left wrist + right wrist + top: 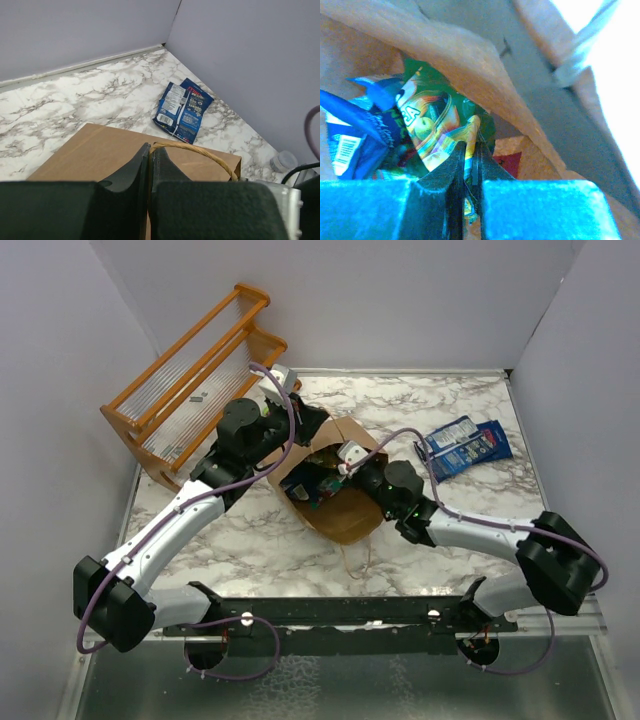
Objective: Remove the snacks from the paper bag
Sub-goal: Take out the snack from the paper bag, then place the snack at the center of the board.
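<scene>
A matt, creased brown paper bag (350,518) is holding glossy, crinkly snacks (436,125); the marble-patterned table (235,540) is looking smooth, the orange rack (185,375) wooden.

The overhead view was evenly and softly lit, with faint shadows. In the right wrist view, inside the paper bag (470,55), the upper right blew out white, and the green packet (435,120) gleamed, slightly blurred.
</scene>
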Controlling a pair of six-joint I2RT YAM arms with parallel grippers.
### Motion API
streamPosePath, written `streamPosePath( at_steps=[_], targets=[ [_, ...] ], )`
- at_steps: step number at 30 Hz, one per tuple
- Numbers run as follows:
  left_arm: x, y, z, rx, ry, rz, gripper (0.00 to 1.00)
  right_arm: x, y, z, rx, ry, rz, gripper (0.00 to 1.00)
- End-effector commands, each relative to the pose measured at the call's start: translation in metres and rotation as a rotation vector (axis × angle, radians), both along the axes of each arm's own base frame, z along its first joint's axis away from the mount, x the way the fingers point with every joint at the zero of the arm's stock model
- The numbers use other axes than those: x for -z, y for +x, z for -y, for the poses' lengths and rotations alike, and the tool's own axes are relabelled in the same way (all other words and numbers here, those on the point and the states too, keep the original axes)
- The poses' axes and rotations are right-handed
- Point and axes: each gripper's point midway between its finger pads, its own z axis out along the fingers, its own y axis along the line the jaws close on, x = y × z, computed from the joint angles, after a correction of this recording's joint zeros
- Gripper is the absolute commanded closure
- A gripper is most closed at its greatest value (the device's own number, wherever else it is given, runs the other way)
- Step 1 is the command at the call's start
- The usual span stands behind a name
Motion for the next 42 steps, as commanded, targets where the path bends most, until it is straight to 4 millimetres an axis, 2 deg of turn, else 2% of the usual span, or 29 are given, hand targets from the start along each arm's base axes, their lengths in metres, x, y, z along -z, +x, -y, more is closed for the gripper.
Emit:
streamPosePath(
  at_steps=[1,8,13,16,23,29,32,35,38,42],
  targets=[
    [-0.013,-0.001,0.005,0.019,-0.021,0.021,1.00,-0.023,-0.032,-0.007,-0.151,0.035,-0.009,0.99],
    [-0.013,0.000,0.004,0.012,-0.018,0.024,1.00,-0.029,-0.060,0.006,-0.209,0.031,-0.077,0.99],
    [-0.010,0.001,0.003,0.003,-0.010,0.021,1.00,-0.046,-0.079,0.023,-0.226,0.024,-0.093,0.99],
    [-0.010,0.002,0.003,0.003,-0.008,0.018,1.00,-0.063,-0.090,0.036,-0.230,0.015,-0.083,0.99],
    [-0.008,0.002,0.005,0.008,-0.008,0.011,1.00,-0.118,-0.125,0.068,-0.266,0.055,-0.022,0.99],
    [-0.006,0.003,0.006,0.010,-0.007,0.004,1.00,-0.191,-0.149,0.105,-0.232,0.262,0.156,0.99],
    [-0.004,0.003,0.006,0.010,-0.005,0.000,1.00,-0.221,-0.150,0.123,-0.175,0.373,0.228,0.99],
    [-0.003,0.003,0.007,0.009,-0.002,0.001,1.00,-0.237,-0.136,0.142,-0.049,0.452,0.257,0.99],
    [-0.003,0.003,0.006,0.003,0.000,0.003,1.00,-0.240,-0.111,0.167,0.159,0.559,0.249,0.99],
    [-0.003,0.003,0.007,0.004,0.002,0.003,1.00,-0.230,-0.080,0.203,0.470,0.651,0.253,0.98]
  ],
)
